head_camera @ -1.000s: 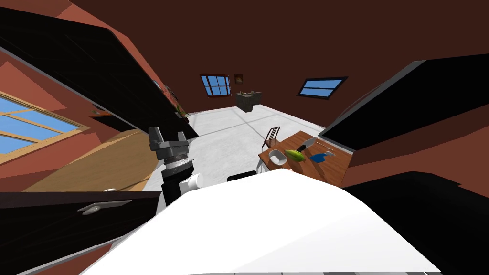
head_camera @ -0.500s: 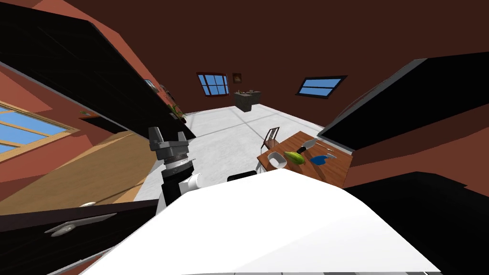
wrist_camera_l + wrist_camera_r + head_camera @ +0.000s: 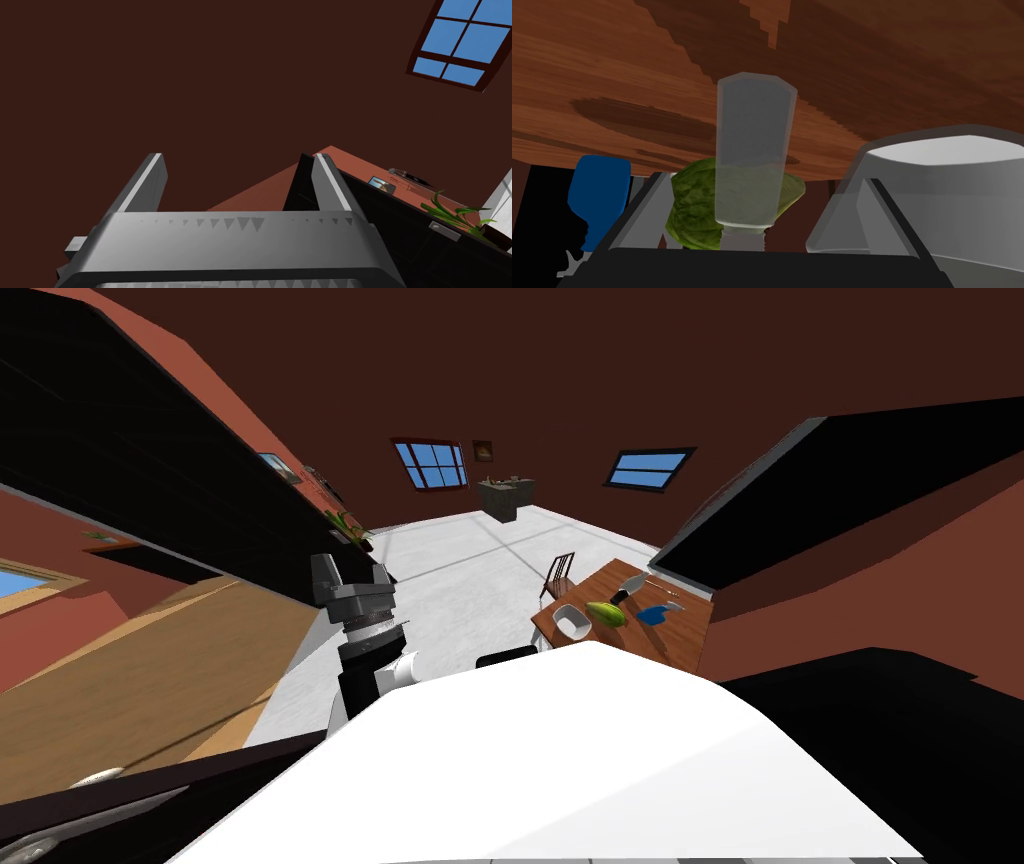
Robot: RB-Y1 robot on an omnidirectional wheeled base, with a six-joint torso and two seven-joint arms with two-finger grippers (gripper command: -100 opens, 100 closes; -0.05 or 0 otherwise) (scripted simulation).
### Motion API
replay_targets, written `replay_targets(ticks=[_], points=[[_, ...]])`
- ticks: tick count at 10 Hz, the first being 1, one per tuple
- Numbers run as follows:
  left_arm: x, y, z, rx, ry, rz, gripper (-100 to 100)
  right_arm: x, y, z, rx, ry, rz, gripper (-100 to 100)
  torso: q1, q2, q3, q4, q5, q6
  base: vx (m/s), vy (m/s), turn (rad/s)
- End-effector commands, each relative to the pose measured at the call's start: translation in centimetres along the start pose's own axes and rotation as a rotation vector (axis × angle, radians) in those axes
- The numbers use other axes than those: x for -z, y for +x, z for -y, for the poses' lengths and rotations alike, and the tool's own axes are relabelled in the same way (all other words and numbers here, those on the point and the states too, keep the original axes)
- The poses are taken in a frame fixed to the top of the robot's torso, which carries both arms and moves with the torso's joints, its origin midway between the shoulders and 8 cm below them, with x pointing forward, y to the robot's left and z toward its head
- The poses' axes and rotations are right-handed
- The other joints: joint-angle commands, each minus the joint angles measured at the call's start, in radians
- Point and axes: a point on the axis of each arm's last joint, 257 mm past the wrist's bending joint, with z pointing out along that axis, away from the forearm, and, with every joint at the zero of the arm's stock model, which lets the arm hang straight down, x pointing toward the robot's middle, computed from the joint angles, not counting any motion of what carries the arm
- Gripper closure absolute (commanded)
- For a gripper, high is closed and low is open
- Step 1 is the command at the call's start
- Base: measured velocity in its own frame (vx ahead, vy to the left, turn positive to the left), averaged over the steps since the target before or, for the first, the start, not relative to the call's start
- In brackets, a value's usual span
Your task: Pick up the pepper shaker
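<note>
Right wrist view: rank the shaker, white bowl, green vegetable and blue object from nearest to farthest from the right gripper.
1. Shaker: between the right gripper's open fingers.
2. White bowl, overlapping one finger, and green vegetable, just behind the shaker: too close to call.
3. Blue object: beyond the other finger, past the vegetable.

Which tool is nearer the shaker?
Right. The right tool is open around the shaker, a finger on either side. The left tool is held up, well away from the table.
</note>
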Motion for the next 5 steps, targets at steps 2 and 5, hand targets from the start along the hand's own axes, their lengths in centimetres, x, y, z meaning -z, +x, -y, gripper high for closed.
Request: replay_targets(ticks=[2,5], points=[[0.0,0.0,0.0,0.000,0.000,0.000,0,0.2,0.2,-0.7,0.015,-0.012,-0.001,-100,0.000,0.000,0.000,0.000,0.000,-0.001,0.030,-0.033,-0.065],[0.0,0.0,0.0,0.000,0.000,0.000,0,0.5,0.6,-4.4,0.065,-0.066,0.003,-100,0.000,0.001,0.000,0.000,0.000,0.000,0.035,-0.065,-0.221]])
